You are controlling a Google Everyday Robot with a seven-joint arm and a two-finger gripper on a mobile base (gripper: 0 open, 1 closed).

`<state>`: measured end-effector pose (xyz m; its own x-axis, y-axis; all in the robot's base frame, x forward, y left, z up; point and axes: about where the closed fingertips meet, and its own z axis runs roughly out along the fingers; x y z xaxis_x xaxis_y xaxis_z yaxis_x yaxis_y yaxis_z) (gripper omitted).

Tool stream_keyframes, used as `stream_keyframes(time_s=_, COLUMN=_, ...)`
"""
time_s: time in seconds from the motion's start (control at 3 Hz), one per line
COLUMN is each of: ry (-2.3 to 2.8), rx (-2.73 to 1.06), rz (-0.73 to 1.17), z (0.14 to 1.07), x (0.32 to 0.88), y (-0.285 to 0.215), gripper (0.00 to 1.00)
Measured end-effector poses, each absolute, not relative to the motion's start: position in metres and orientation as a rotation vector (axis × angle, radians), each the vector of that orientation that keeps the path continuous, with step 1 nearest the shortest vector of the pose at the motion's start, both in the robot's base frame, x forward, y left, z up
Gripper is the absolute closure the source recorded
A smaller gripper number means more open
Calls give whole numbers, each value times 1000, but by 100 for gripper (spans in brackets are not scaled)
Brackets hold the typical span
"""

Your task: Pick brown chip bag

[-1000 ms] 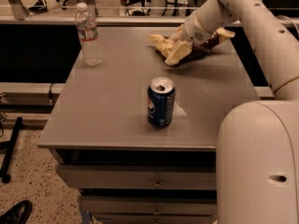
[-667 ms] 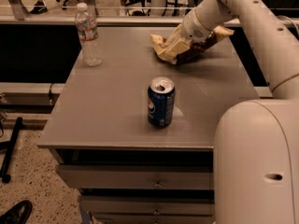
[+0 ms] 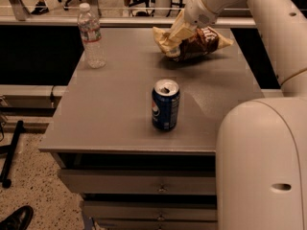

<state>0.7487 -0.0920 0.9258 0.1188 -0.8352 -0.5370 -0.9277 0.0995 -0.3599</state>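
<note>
Largest in view: the white robot base [image 3: 264,166], well short of the gripper on the camera's side. Next, the white arm [image 3: 268,28], rising past the base, reaching out over the far right corner of the grey table [image 3: 120,109], then bending down and toward picture-left at the wrist. Stacked drawers [image 3: 158,186] under the near edge of the table, far from the gripper.

At the wrist's end, the gripper [image 3: 178,32], low over the far part of the table and closed on the brown chip bag [image 3: 199,42], gripping its pale left end. Bag directly at and just right of the gripper, dark panel with white script facing the camera, right end sagging toward the surface.

Changed over the last second: bag and gripper a little higher than before, bag more bunched and tilted, its left end up off the table. Judged from that: grasp made, lift begun. Cannot tell whether the right end has cleared the surface. Crinkly film liable to slip, so a straight, steady rise looks the safest next move.

Clear water bottle [image 3: 91,35] upright, well off to picture-left of the gripper. Blue Pepsi can [image 3: 165,104] upright and open, well apart from the gripper on the camera's side, out of the lift path.
</note>
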Motion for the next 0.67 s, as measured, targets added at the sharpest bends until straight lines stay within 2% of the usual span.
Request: stream_keyframes(time_s=0.67, ry=1575, rx=-1791, rz=24, z=998, x=741, y=-76, gripper=100)
